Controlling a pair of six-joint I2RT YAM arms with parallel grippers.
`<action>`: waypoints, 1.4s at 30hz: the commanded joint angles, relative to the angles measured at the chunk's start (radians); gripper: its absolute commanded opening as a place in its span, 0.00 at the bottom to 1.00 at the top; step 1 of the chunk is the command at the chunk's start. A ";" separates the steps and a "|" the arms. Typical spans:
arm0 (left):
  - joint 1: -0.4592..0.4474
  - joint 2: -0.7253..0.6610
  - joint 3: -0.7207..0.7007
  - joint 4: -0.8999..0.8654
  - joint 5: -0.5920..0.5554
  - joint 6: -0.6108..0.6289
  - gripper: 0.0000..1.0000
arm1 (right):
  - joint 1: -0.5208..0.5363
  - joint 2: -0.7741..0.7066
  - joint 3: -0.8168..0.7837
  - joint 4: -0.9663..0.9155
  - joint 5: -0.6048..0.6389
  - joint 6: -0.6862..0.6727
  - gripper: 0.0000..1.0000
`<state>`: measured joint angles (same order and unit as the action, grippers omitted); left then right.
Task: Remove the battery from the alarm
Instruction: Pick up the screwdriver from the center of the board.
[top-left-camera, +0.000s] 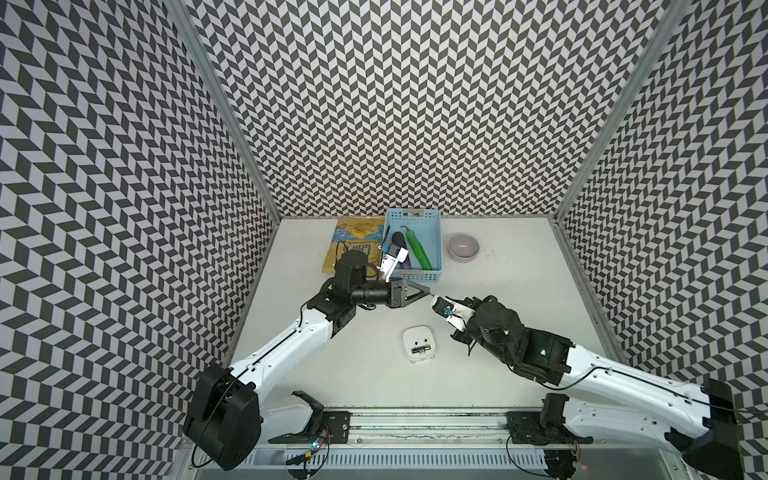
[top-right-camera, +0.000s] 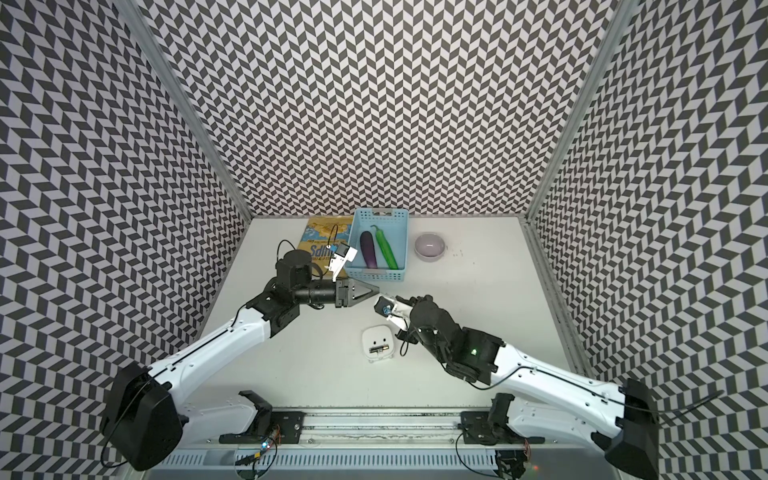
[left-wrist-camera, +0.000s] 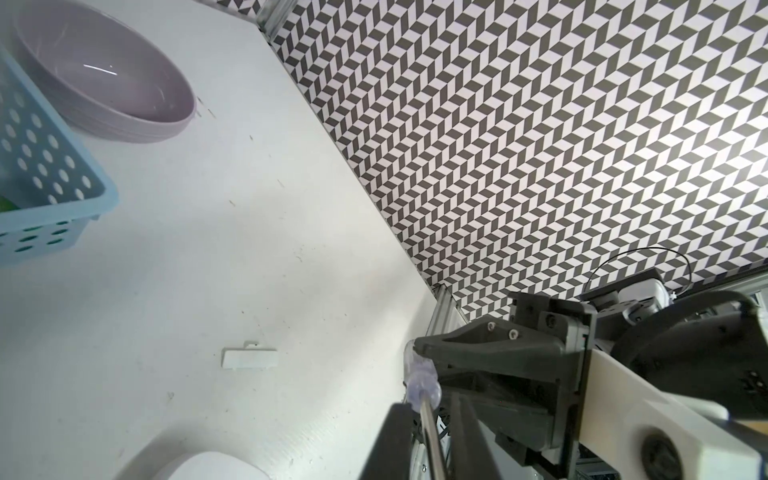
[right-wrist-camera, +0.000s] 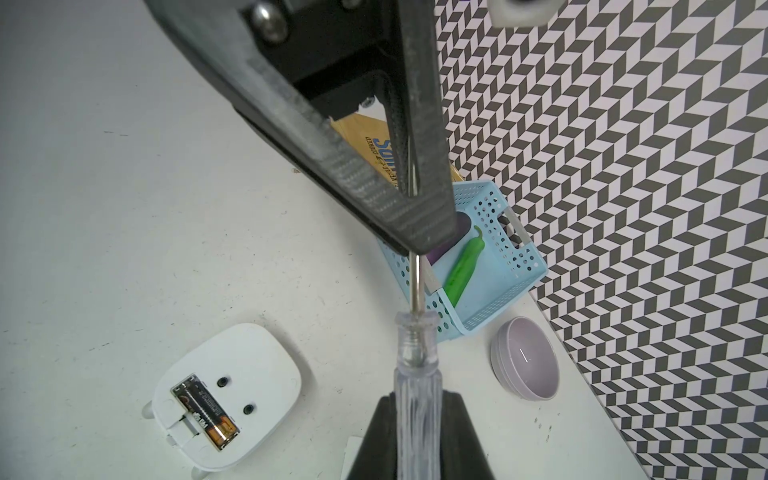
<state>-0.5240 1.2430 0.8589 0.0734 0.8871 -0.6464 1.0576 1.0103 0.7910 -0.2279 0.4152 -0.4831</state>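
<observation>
The alarm (right-wrist-camera: 228, 390) lies face down on the table (top-left-camera: 353, 374), near the front and between the 2 arms, its white back up. The battery (right-wrist-camera: 205, 409) sits in the open slot, gold end towards the alarm's edge, and both show again in a top view as a dark bar on the white back (top-left-camera: 419, 350). The cover (left-wrist-camera: 249, 358) lies flat on the table, apart from the alarm. Behind the alarm, above the table, the 2 grippers meet on 1 screwdriver (right-wrist-camera: 415, 332). The right gripper (right-wrist-camera: 417, 399) is clamped on the clear handle, and the left gripper (right-wrist-camera: 419, 245) is closing on the metal shaft, its fingers drawn to a point. How far the shaft runs up between the left fingers is hidden, probably most of its length. Neither gripper touches the alarm. At the back stands a blue basket (top-left-camera: 411, 216) with a bowl (top-left-camera: 464, 247) beside it, both well apart from the alarm.
</observation>
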 joint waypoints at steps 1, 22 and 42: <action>-0.007 -0.002 0.036 0.013 0.008 0.008 0.06 | 0.008 0.010 0.027 0.071 0.015 -0.013 0.00; -0.029 -0.191 -0.439 0.999 -0.475 -0.534 0.00 | -0.528 -0.166 -0.220 0.801 -1.110 1.009 0.95; -0.188 -0.141 -0.442 1.114 -0.588 -0.546 0.00 | -0.490 0.109 -0.252 1.347 -1.127 1.614 0.77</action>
<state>-0.6983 1.0962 0.3771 1.1347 0.2989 -1.1938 0.5598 1.0946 0.5007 1.0538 -0.7128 1.1034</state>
